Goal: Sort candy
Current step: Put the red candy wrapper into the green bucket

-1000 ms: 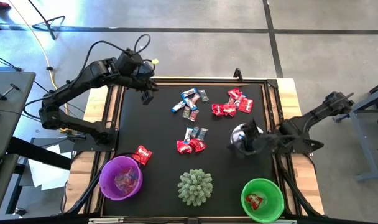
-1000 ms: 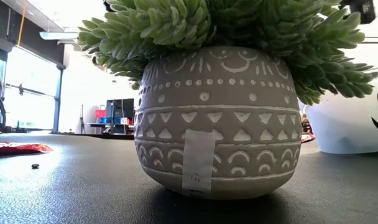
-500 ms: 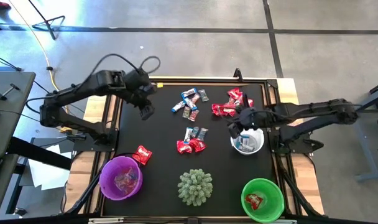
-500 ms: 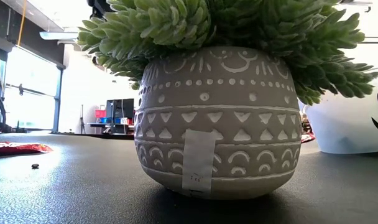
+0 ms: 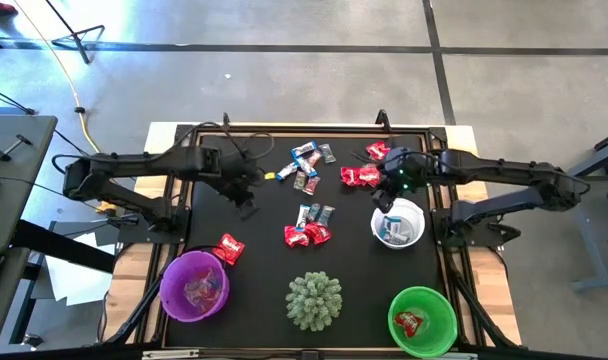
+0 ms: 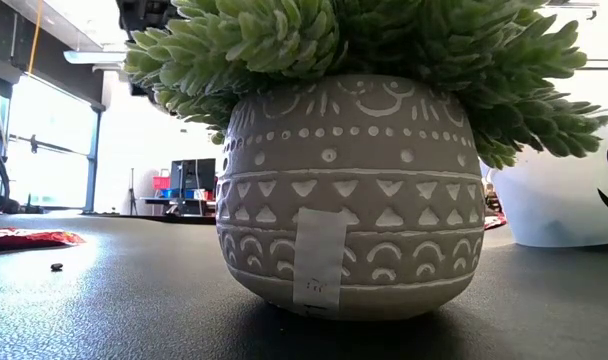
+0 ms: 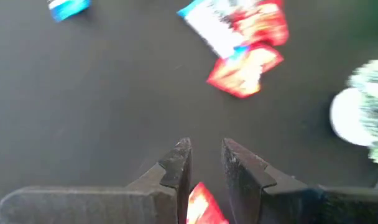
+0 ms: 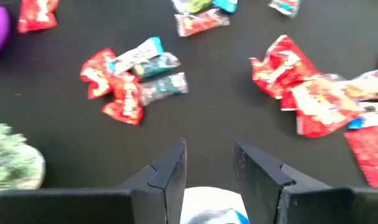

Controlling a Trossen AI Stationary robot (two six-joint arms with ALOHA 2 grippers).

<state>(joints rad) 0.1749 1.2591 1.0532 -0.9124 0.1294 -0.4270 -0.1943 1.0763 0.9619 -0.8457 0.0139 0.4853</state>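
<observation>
Small wrapped candy lies flat on the black mat in three heaps: a blue-and-grey far heap [image 5: 306, 163], a red heap [image 5: 368, 172] and a middle heap [image 5: 309, 226]. One red piece [image 5: 229, 248] lies by the purple bowl [image 5: 194, 285]. My left gripper [image 5: 249, 205] [image 7: 206, 149] hovers left of the middle heap [image 7: 242, 43], nearly shut, with nothing between its fingers. My right gripper [image 5: 386, 197] [image 8: 209, 149] is open at the far rim of the white bowl [image 5: 398, 226] [image 8: 211, 205], facing the red heap [image 8: 304, 87]. My left gripper has a red wrapped candy [image 7: 200, 204] in view beyond its two fingers, not between them. The fingers slant down from the table's far left. The candy lies on the mat. The fingers hold no wrapper.
A spiky pale-green ball in a grey patterned pot [image 5: 314, 300] [image 6: 344, 190] stands at the near edge between the purple bowl and the green bowl [image 5: 422, 320], which holds red candy. The white bowl holds blue-and-white pieces. Bare mat lies left of the heaps.
My left gripper has swung from the mat's far-left corner toward the near edge, closing on the middle heap. My right gripper has moved from above the white bowl toward the far edge and the red heap, uncovering the bowl as the arm stretched out.
</observation>
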